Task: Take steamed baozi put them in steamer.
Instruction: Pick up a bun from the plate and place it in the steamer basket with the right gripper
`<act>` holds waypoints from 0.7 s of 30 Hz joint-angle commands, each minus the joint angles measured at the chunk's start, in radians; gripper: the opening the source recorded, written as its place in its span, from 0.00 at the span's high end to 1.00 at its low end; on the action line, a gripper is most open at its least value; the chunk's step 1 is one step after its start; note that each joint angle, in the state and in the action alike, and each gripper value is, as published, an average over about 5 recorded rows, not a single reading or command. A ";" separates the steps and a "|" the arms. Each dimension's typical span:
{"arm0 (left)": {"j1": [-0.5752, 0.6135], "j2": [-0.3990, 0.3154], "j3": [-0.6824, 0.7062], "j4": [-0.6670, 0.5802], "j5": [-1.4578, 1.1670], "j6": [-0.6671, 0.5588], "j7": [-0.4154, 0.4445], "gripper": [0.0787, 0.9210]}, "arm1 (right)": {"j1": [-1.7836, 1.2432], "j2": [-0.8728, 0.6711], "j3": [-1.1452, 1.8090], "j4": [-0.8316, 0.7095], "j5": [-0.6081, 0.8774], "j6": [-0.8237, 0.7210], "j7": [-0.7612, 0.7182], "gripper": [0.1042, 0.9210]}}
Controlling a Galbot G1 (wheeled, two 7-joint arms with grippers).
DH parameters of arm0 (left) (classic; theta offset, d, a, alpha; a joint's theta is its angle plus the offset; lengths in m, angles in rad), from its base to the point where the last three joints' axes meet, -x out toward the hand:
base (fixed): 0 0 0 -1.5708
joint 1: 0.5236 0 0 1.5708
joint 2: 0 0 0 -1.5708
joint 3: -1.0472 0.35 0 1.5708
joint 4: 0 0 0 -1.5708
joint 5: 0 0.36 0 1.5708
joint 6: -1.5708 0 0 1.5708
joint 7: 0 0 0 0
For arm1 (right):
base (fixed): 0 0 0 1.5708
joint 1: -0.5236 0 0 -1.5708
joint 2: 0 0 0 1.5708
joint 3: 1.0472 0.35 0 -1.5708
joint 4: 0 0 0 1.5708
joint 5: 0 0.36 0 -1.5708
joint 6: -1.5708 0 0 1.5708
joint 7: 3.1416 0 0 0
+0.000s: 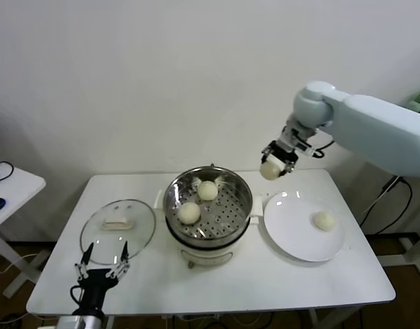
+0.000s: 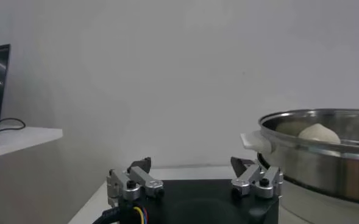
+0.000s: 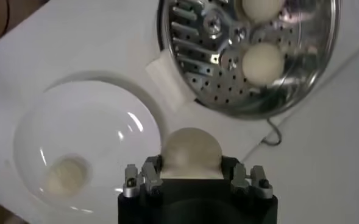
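The steel steamer [image 1: 244, 190] stands mid-table with two baozi on its perforated tray, one at the back [image 1: 207, 190] and one nearer the front left [image 1: 189, 213]. My right gripper [image 1: 271, 166] hangs in the air between the steamer and the white plate [image 1: 285, 229], shut on a third baozi [image 3: 190, 151]. In the right wrist view the steamer [image 3: 313, 76] and plate [image 3: 100, 115] lie below it. Another baozi [image 1: 324, 220] rests on the plate. My left gripper [image 1: 102, 259] stands open near the table's front left, holding nothing.
A round glass lid [image 1: 142, 229] with a white handle [image 1: 118, 222] lies flat left of the steamer, just beyond the left gripper. A small side table [image 1: 18, 186] stands at far left. The steamer's rim [image 2: 307, 122] shows to one side in the left wrist view.
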State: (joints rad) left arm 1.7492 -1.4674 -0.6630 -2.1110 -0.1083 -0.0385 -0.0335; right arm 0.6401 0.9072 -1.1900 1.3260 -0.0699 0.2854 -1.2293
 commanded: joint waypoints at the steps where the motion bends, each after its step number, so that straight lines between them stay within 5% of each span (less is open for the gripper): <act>1: 0.006 0.003 -0.002 -0.006 0.005 0.002 -0.002 0.12 | -0.001 0.136 0.025 0.217 -0.274 0.151 -0.004 0.35; 21: -0.005 0.021 0.010 0.006 0.003 0.020 -0.002 0.12 | -0.157 0.387 -0.003 0.176 -0.476 0.308 0.017 0.35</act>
State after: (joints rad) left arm 1.7452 -1.4447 -0.6575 -2.1104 -0.1039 -0.0215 -0.0359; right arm 0.5242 1.1864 -1.1817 1.4915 -0.4466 0.5196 -1.2193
